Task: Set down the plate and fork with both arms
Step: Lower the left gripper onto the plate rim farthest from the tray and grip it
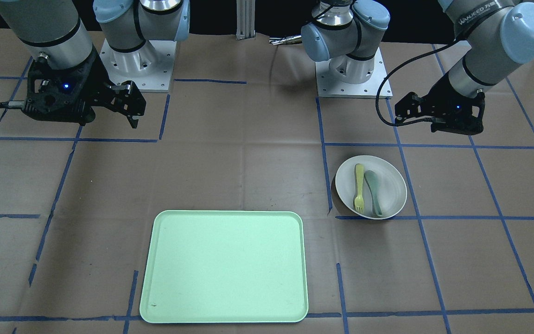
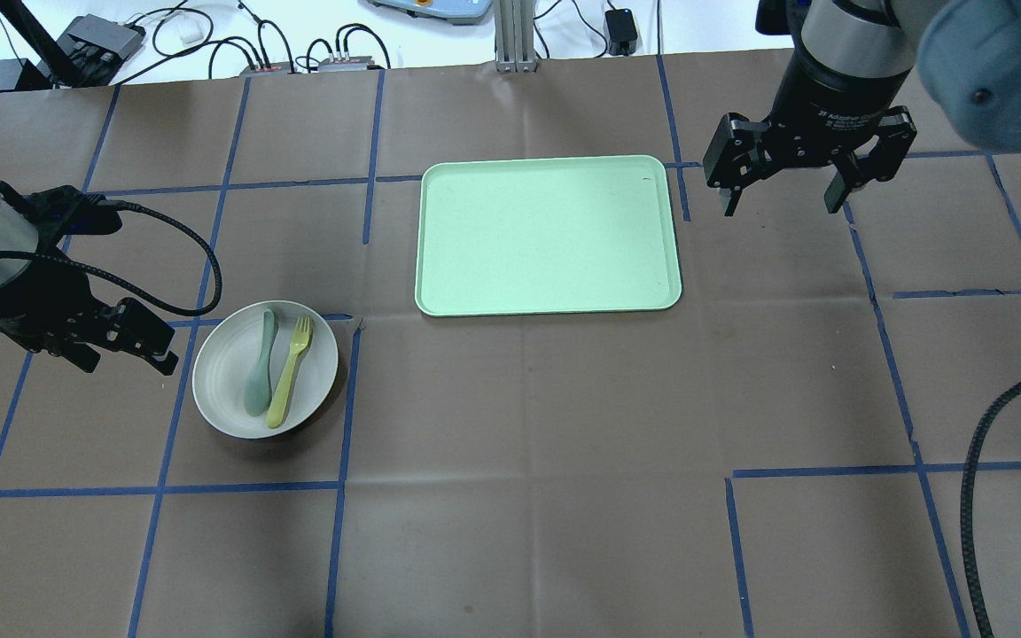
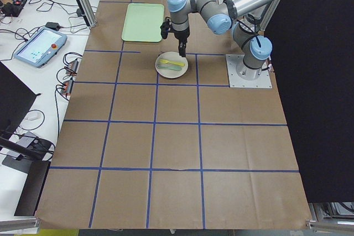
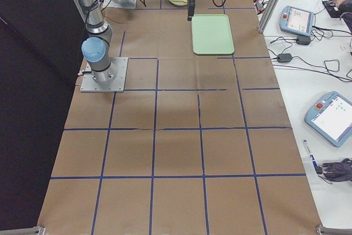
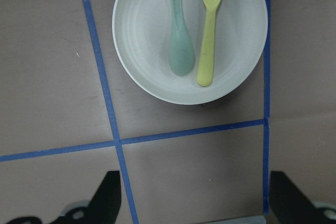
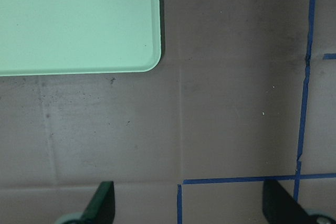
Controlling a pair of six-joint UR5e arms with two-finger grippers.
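The off-white plate (image 2: 220,359) lies on the table to the left of the tray, also seen in the front view (image 1: 391,183) and the left wrist view (image 5: 142,30). The pale-yellow fork (image 2: 289,372) (image 1: 359,188) (image 5: 209,30) lies in it beside a grey-green spoon (image 2: 260,372). My left gripper (image 2: 128,350) (image 1: 399,113) (image 5: 197,198) is open and empty, just left of the plate and apart from it. My right gripper (image 2: 783,195) (image 1: 133,105) is open and empty, above the table to the right of the tray's far right corner.
The mint-green tray (image 2: 546,235) (image 1: 225,266) (image 6: 79,19) lies flat at the table's far middle with nothing on it. Blue tape lines cross the brown table cover. Cables and devices lie beyond the far edge. A black cable hangs at the right.
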